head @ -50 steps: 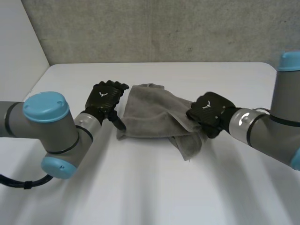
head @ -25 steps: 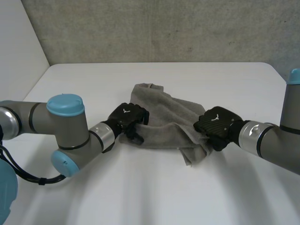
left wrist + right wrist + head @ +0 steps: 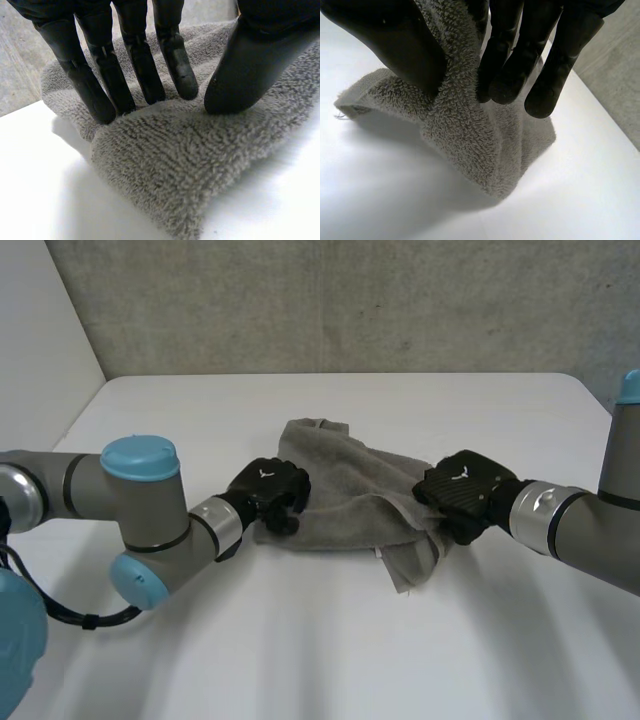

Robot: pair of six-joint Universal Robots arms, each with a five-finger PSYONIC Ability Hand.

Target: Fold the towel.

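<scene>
While the black left hand (image 3: 268, 490) pinches the grey terry towel (image 3: 345, 495) at nine o'clock, the black right hand (image 3: 462, 490) clamps its three-o'clock edge.

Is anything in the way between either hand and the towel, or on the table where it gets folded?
Nothing visible. The left hand pinches the towel at its near left corner, and the right hand pinches its right edge, raised off the white table. No other thing lies around it.

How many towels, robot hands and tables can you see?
grey towel: 1
black hands: 2, the left hand and the right hand
white table: 1
Total: 4
</scene>
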